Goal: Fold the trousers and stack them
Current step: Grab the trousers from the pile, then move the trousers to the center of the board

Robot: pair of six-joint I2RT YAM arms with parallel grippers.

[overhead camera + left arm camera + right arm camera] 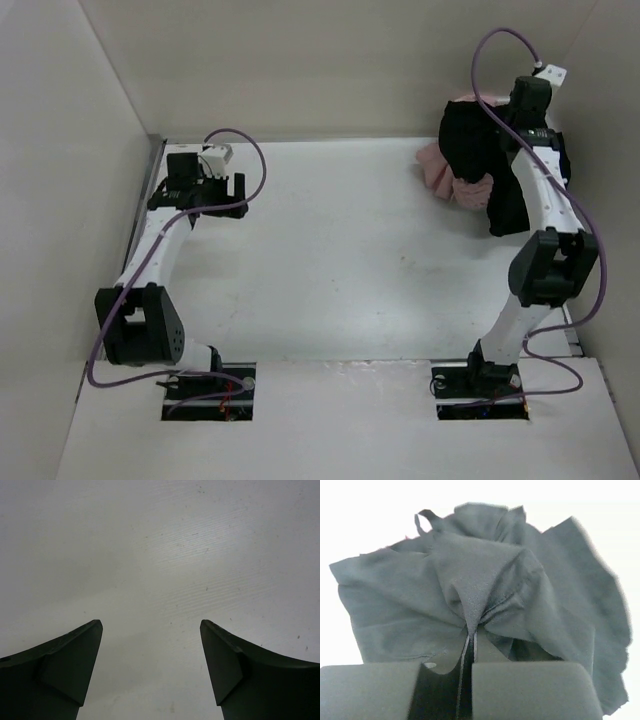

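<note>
Right gripper point(470, 642): fingers pressed together, pinching a peak of the black trousers point(495, 580). The fabric gathers into the pinch and spreads out in loose folds beyond it; a small loop stands out at its far edge.

Top view: the trousers hang bunched at the right arm's wrist in the far right corner, above the white surface point(350, 250). Pink garments point(440, 165) lie just beside and partly under the black cloth.

Left gripper point(150, 625): fingers spread wide, nothing between them, over bare surface at far left.
</note>
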